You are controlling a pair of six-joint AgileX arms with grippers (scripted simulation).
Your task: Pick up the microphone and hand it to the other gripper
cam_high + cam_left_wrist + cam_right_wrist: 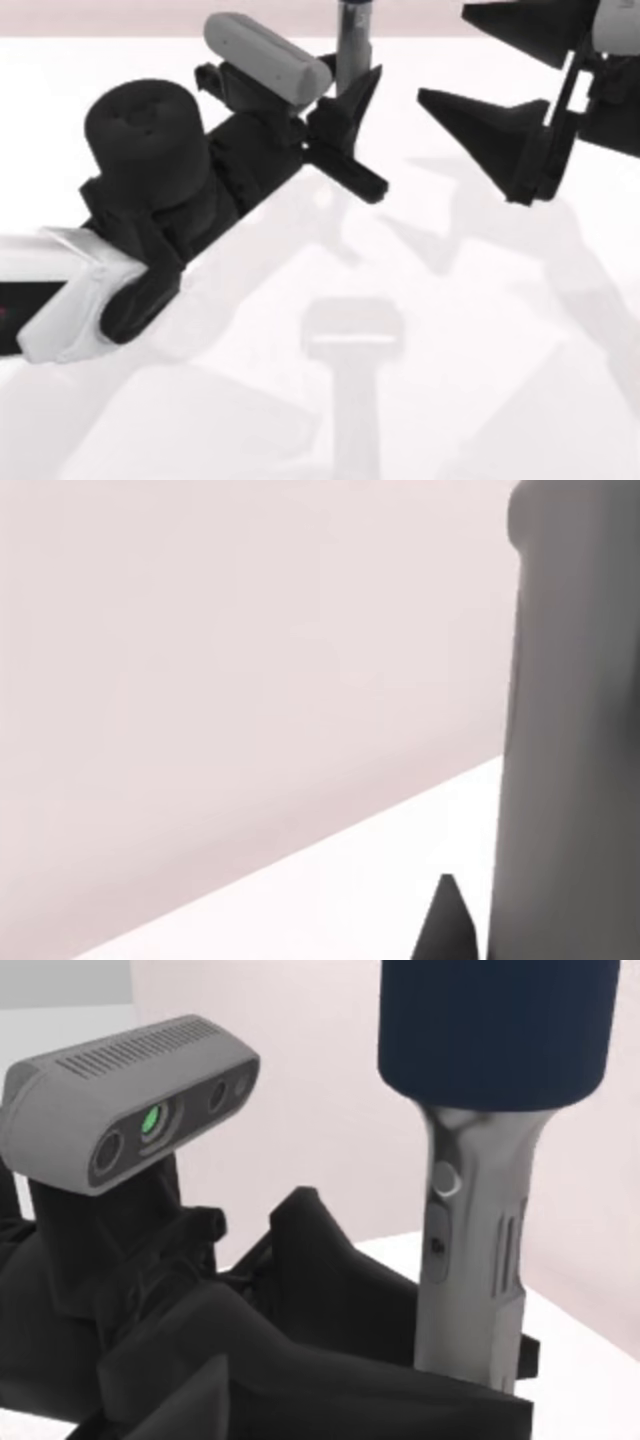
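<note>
Nearest the overhead camera, the left arm's big black drum point(147, 128) and pale grey capsule point(265, 58) stretch diagonally from the table's left edge toward the far middle, ending at the left gripper point(348, 118). Its black fingers are pressed against the lower handle of the microphone point(352, 45), one finger point(360, 92) rising beside the grey shaft and the other point(350, 172) lying flat toward the table's centre. The right wrist view shows the microphone point(480, 1230) standing upright in that grasp, long axis vertical, with the dark blue foam head point(497, 1030) on top and the slim grey handle dropping into the black finger point(330, 1290) below it. The left arm's grey wrist camera point(125, 1100), with a green light, sits just beside the held microphone. Seen from the left wrist, the grey handle point(575, 730) fills one side and a single black fingertip point(448, 925) shows beside it.

Over the table's far right, the right gripper point(500, 75) hangs with its two broad triangular fingers spread wide, tips aimed leftward toward the microphone but apart from it, holding nothing. Soft grey shadows of both arms fall across the white table point(450, 380).
</note>
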